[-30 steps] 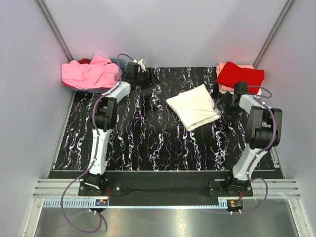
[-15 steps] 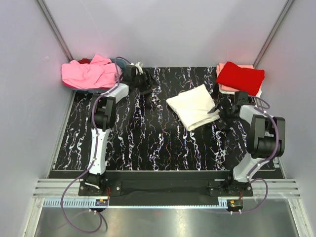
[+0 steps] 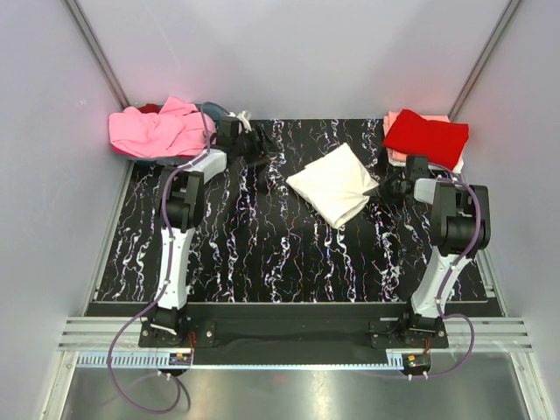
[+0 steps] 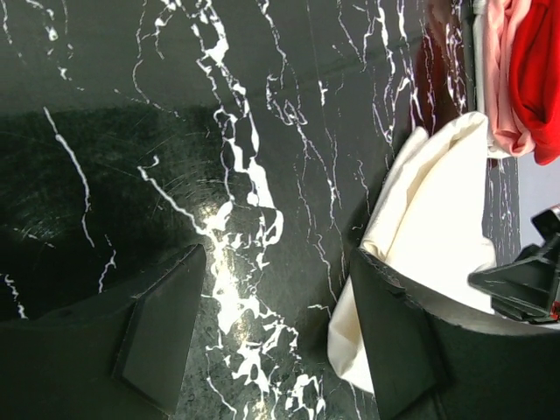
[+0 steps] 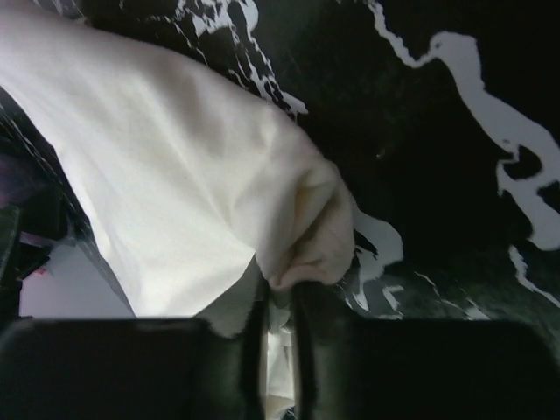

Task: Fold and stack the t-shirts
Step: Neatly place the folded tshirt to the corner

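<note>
From above, a folded cream-white cloth t-shirt lies flat on the black bench top, which is veined with white like marble. The shirt sits right of the middle and toward the far edge, turned corner-on to the bench sides. A crumpled pink cloth t-shirt is heaped at the far left corner. A folded red cloth t-shirt lies at the far right corner on top of a pale peach cloth t-shirt, whose edge shows along its left side. The left gripper is low over the bench near the far edge, between the pink heap and the cream-white shirt. The right gripper is at the cream-white shirt's right corner.

The left wrist view shows the left gripper with its two dark fingers spread wide and only bare bench between them. The cream-white shirt lies beyond the right-hand finger, with the red shirt at the upper right edge.

In the right wrist view, the right gripper is clamped on a bunched fold at the edge of the cream-white shirt. The cloth is pinched between the nearly closed fingers, and the rest spreads away over the bench.
</note>
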Controlling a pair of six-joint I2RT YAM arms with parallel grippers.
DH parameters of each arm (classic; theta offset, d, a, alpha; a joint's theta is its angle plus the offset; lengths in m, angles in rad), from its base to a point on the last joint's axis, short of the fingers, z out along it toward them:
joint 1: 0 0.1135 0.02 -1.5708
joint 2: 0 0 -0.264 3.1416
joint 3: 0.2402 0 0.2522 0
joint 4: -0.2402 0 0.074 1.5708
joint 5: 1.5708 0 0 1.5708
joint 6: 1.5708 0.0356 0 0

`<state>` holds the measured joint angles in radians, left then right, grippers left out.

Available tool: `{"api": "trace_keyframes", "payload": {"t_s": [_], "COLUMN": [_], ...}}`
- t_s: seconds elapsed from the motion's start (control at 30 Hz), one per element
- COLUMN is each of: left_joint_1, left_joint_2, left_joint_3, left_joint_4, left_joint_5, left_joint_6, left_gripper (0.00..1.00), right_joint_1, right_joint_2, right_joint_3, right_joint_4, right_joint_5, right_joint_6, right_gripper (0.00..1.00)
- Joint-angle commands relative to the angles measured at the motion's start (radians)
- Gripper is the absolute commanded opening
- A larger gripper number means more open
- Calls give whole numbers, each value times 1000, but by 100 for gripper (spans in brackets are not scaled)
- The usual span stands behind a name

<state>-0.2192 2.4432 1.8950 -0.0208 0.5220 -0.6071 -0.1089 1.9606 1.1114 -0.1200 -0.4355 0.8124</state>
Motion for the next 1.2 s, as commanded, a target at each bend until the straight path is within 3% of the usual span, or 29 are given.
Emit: {"api": "trace_keyframes", "payload": {"t_s": [0.0,0.07,0.13,0.33,0.47,0.77,0.97,1.17], "left_joint_1": [9,12,15,21,24,29,32,32], "left_joint_2": [-65,-67,-69,-65,-64,-64,-56,-49], "left_joint_3": [-8,-14,-20,-31,-37,-45,-45,-43], "left_joint_4": [64,68,74,108,120,139,151,171], "left_joint_5": [33,38,42,56,61,73,82,95], "left_joint_6": [-5,-6,-14,-37,-46,-60,-74,-94], "left_gripper": [72,72,72,72,72,72,72,72], "right_joint_1": [25,25,26,23,18,14,-26,-129], "right_joint_2": [49,67,72,32,66,167,236,261], "right_joint_3": [51,94,132,422,705,1126,1320,1368], "right_joint_4": [84,103,108,-186,-459,-716,-783,-753], "right_joint_5": [8,-14,-46,-37,-34,113,144,61], "right_joint_6": [-4,-44,-82,-297,-451,-614,-682,-641], "right_gripper": [9,0,0,0,0,0,0,0]}}
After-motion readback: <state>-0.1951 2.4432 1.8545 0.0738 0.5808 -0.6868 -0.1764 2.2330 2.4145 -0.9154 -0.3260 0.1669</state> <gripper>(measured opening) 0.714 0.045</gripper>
